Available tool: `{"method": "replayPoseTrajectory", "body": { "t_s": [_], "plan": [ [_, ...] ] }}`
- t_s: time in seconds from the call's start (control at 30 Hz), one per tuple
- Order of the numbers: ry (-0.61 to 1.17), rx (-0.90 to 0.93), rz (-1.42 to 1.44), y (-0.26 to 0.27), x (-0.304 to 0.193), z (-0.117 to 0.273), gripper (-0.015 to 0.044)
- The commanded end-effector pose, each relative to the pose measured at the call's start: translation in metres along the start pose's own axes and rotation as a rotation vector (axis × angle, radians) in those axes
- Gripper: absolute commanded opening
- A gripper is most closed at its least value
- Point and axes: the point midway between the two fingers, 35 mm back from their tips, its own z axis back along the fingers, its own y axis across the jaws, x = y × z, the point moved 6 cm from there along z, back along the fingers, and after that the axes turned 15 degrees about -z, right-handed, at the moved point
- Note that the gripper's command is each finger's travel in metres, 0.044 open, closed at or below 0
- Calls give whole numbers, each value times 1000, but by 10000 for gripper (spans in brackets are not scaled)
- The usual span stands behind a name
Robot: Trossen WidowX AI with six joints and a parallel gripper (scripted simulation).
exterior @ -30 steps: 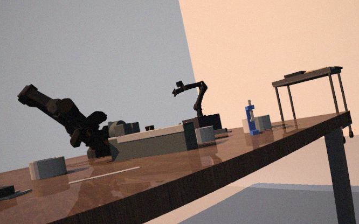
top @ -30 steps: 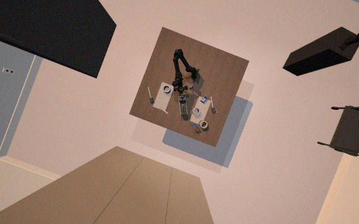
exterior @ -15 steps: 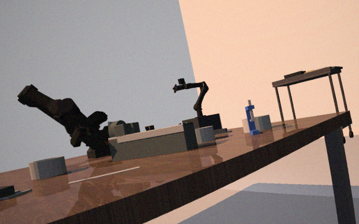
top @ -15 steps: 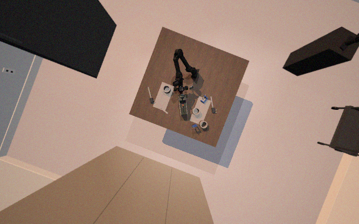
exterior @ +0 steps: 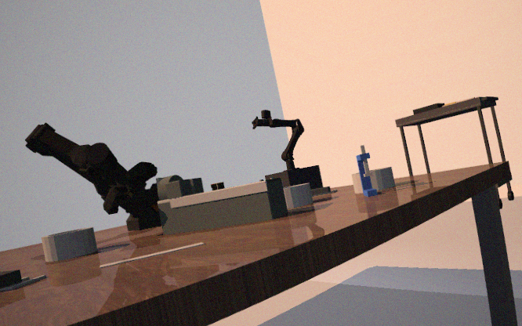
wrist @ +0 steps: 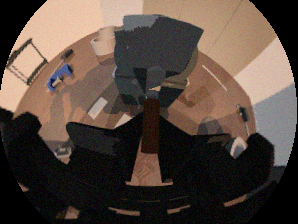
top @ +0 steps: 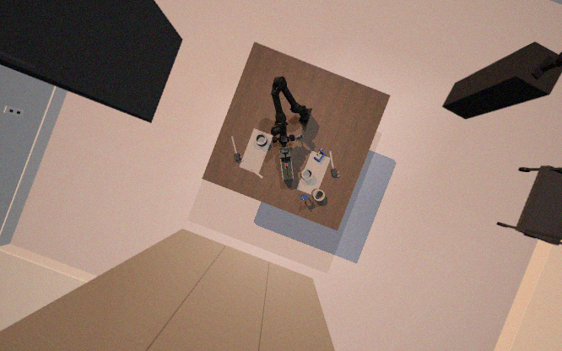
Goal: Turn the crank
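The grey-green machine [top: 287, 173] [exterior: 219, 215] [wrist: 157, 42] stands on the table, its long body running away from the arm. My gripper [top: 284, 144] [wrist: 149, 115] is at the machine's near end and shut on the crank handle. The dark red-brown handle [wrist: 150, 131] lies between the two black fingers in the wrist view. The red pointer [top: 286, 164] shows as a tiny orange-red spot on top of the machine in the top view. The brass zero marks are too small to make out, so its level against them cannot be told. In the exterior view the arm hides the handle.
A round pot [top: 261, 139] [exterior: 70, 244] stands on a pale sheet [top: 253, 158] on one side of the machine. On the other side are another pot [top: 306, 175], a blue clamp [top: 319, 155] [exterior: 364, 174] [wrist: 59, 76] and a further pot [top: 318, 194] near the table's corner.
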Motion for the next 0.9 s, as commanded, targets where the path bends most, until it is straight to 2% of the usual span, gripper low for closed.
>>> {"method": "replayPoseTrajectory", "body": {
  "t_s": [0.0, 0.87],
  "plan": [
    [4, 24, 8, 7, -3, 0, 0],
    [4, 25, 7, 22, 1, 8, 0]
  ]
}}
